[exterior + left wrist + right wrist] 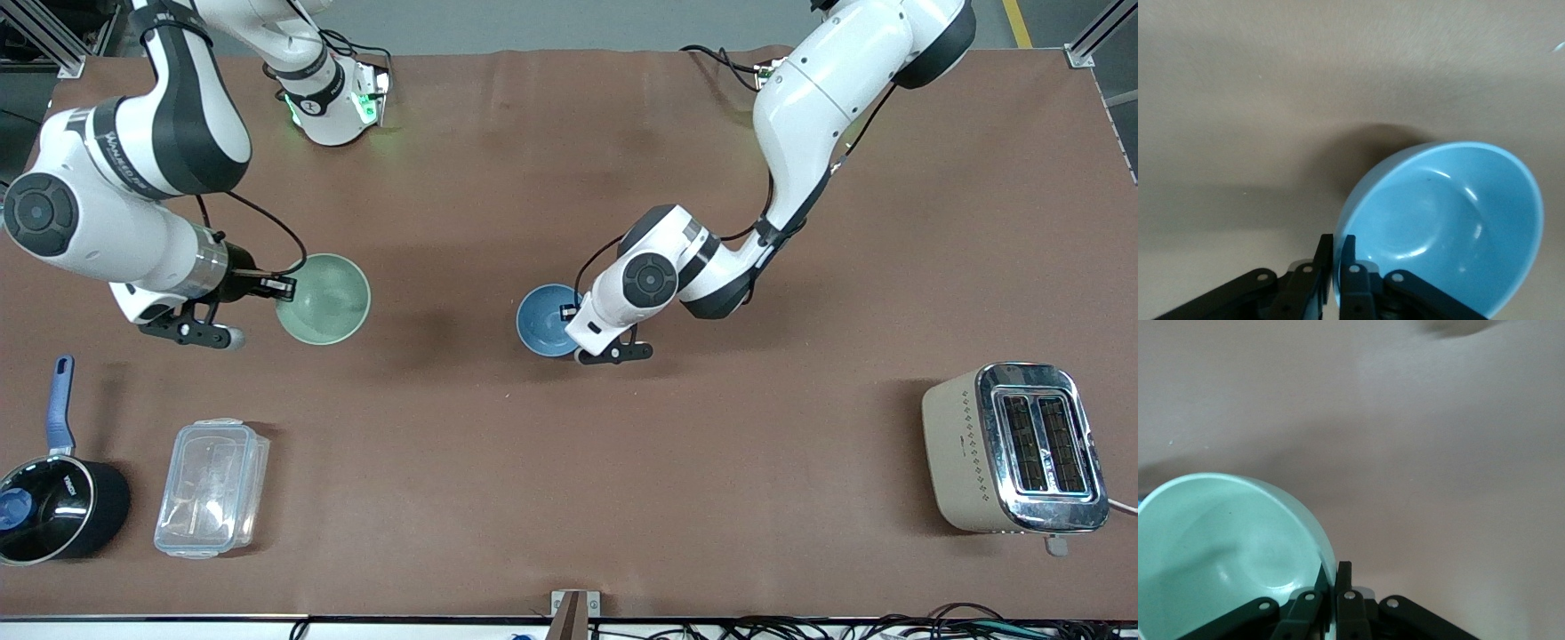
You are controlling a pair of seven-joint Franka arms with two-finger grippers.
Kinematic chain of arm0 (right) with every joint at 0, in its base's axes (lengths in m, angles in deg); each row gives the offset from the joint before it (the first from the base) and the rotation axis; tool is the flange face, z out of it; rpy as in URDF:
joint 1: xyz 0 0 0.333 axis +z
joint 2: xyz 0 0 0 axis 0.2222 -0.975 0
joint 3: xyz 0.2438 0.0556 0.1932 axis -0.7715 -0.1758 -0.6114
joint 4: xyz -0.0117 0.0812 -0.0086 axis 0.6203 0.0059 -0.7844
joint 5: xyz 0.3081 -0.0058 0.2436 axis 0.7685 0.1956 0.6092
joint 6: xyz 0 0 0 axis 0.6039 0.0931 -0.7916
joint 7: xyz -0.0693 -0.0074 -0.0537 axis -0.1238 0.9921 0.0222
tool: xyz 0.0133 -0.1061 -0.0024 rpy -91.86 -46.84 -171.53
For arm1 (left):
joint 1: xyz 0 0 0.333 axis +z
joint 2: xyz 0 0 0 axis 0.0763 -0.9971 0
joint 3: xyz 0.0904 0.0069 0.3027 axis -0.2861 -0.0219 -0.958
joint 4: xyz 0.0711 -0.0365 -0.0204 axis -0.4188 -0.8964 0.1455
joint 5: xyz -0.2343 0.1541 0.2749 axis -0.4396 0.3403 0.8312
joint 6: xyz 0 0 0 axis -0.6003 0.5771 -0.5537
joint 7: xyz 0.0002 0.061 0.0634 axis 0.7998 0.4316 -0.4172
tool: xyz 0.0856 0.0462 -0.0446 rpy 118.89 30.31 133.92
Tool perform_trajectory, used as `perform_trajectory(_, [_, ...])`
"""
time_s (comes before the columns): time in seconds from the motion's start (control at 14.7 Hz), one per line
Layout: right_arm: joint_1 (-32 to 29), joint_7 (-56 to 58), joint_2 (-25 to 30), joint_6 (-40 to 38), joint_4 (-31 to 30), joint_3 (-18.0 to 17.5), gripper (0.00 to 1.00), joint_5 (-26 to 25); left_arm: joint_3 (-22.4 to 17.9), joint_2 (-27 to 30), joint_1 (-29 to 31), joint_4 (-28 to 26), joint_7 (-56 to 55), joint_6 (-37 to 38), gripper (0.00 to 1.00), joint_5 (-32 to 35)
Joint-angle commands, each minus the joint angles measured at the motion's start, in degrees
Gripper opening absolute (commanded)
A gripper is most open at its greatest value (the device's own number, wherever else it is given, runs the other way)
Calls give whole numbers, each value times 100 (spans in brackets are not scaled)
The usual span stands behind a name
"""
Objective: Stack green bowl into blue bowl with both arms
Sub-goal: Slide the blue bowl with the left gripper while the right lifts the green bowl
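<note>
Right gripper [277, 286] is clamped on the rim of the green bowl [324, 299], one finger inside and one outside; the right wrist view shows the fingers [1345, 587] pinching the bowl's wall [1225, 547], bowl tilted. The green bowl is held up off the brown table [569, 462], toward the right arm's end, its shadow on the table beside it. Left gripper [569, 313] is clenched on the rim of the blue bowl [546, 320] near the table's middle; the left wrist view shows the fingers [1348, 257] closed on the bowl's edge [1451, 227], bowl resting on the table with a dark shadow beside it. The two bowls are well apart, both openings up, roughly level with each other in the front view. The green bowl is not in the blue one. Other stuff: a black saucepan [53, 508] with blue handle and a clear plastic container [212, 487] sit side by side near the front camera at the right arm's end; a beige toaster [1013, 449] with chrome top sits near the front camera at the left arm's end.
</note>
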Motion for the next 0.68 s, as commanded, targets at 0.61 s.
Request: perform_trajectory(0.61, [653, -641, -61, 209, 125, 33, 0, 427, -186, 1158, 707, 1252, 1074, 1798, 100, 1179])
